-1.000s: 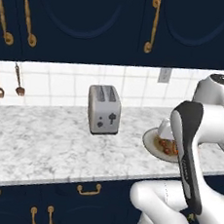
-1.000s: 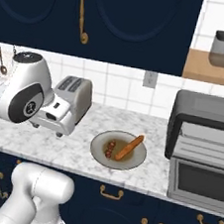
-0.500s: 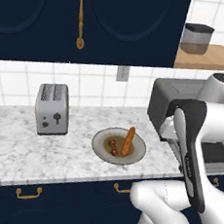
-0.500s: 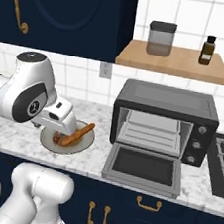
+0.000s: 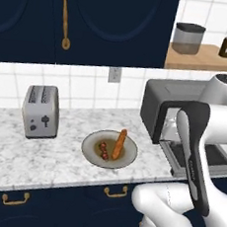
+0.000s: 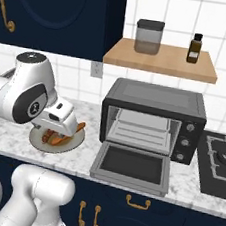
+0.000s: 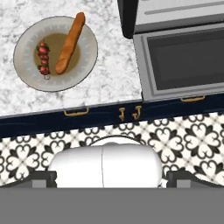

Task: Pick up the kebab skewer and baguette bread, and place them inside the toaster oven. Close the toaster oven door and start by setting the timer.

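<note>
On a round plate [image 5: 88,153] on the marble counter lie the kebab skewer [image 5: 103,150] and, to its right, the orange-brown baguette bread [image 5: 118,144]. From above, the hand view shows the kebab skewer [image 7: 43,59] and baguette bread [image 7: 70,42] on the plate [image 7: 24,70] at upper left. To the plate's right stands the toaster oven [image 6: 157,98], its door [image 6: 131,165] folded down flat and the wire rack showing. My gripper [image 7: 112,178] hangs high above the counter's front edge, open and holding nothing. In the right base view my hand [image 6: 58,120] overlaps the plate [image 6: 40,146].
A silver two-slot toaster [image 5: 40,111] stands left of the plate. A wooden shelf [image 6: 159,63] with a jar and a bottle hangs above the oven. A stove top [image 6: 219,164] lies right of the oven. Dark cabinets run above and below the counter.
The base has driven to the right, so the whole scene has slid left; the toaster oven and shelf have come further into both base views. The gripper stays open.
</note>
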